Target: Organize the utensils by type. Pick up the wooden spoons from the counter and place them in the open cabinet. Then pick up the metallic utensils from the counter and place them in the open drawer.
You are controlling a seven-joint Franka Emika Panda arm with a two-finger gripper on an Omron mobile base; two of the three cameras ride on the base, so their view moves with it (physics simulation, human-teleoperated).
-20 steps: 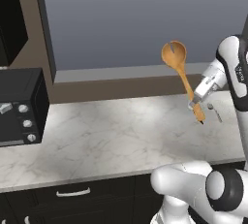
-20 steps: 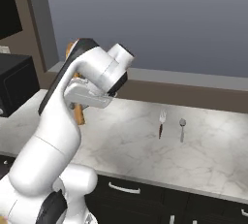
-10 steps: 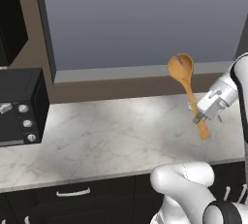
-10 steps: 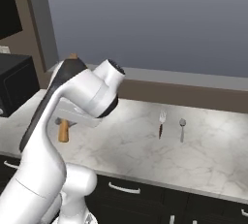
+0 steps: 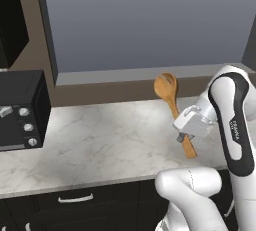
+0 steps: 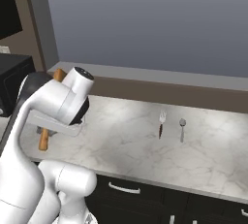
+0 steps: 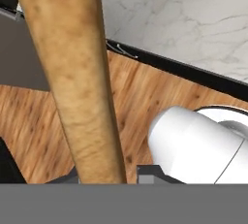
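Clamped on the lower handle of a wooden spoon (image 5: 174,110), our gripper (image 5: 186,134) holds it in the air above the counter (image 5: 100,140), near the counter's front edge. The bowl points up and away from the jaws, tilted toward the window side, while the short handle end sticks out below them.

We judge this spoon to be light, stiff and not fragile. Its wood looks matte, so it should not slip much, but our grip sits far down the handle and the long upper part with the bowl may lever and twist between the jaws during a fast swing. A hold nearer the middle would balance better; as it stands, slow turns seem wise. In the hand view the handle (image 7: 72,72) runs straight up from between the fingertips, and it looks round and plain, with nothing for the jaws to catch against.

As for looks, it is orange-brown with faint darker grain, a round shallow bowl and a long straight handle, far bigger than the metal pieces.

Well off to the gripper's right, lying flat on the marble side by side, we see the fork (image 6: 161,123) with its dark handle and the small silver spoon (image 6: 182,128). Both are untouched, their turn coming after the wooden spoons.
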